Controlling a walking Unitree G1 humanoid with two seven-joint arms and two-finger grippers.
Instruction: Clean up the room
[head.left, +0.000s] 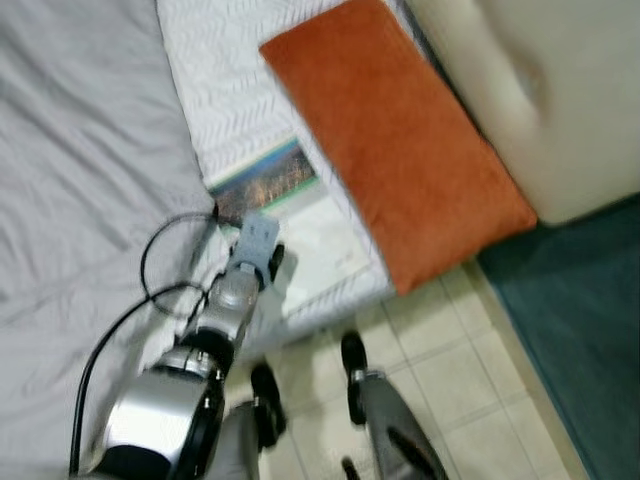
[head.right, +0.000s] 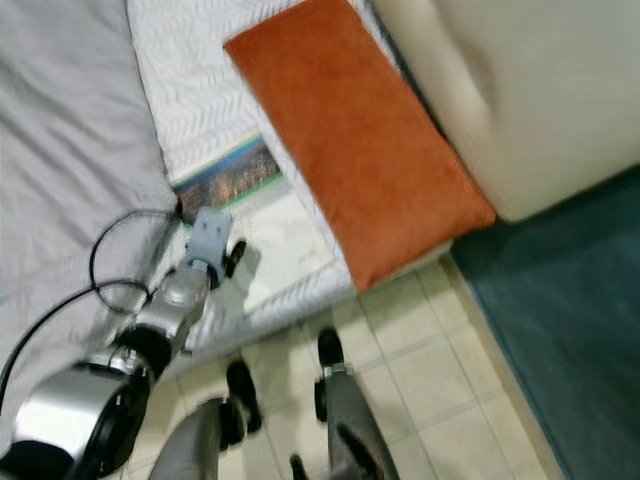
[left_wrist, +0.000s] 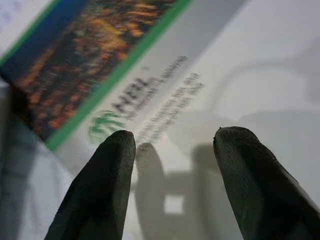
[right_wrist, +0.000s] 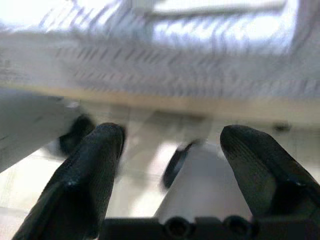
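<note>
White and glossy, with a green-edged photo band at its far end, the booklet (head.left: 300, 215) is lying on the bed's near corner, just left of the orange pillow (head.left: 395, 140). We are hovering the left gripper (left_wrist: 172, 145) over its pale near half with the fingers (left_wrist: 107, 175) apart and empty. To lift it well, we judge we should slide toward the near edge, where the bed ends, and pinch the paper there rather than press flat on the slick cover. The right gripper (right_wrist: 170, 150) is hanging low by the legs, fingers likewise spread. A black cable (head.left: 160, 270) is looping just left of the wrist, so we are minding a snag.

The bed (head.left: 90, 130) is carrying a grey sheet on the left and a white quilted cover (head.left: 225, 70) under the booklet. Beyond the pillow a cream cushion (head.left: 540, 90) is sitting at the far right, with pale floor tiles (head.left: 450, 370) near us and a teal rug (head.left: 590, 330) on the right.
</note>
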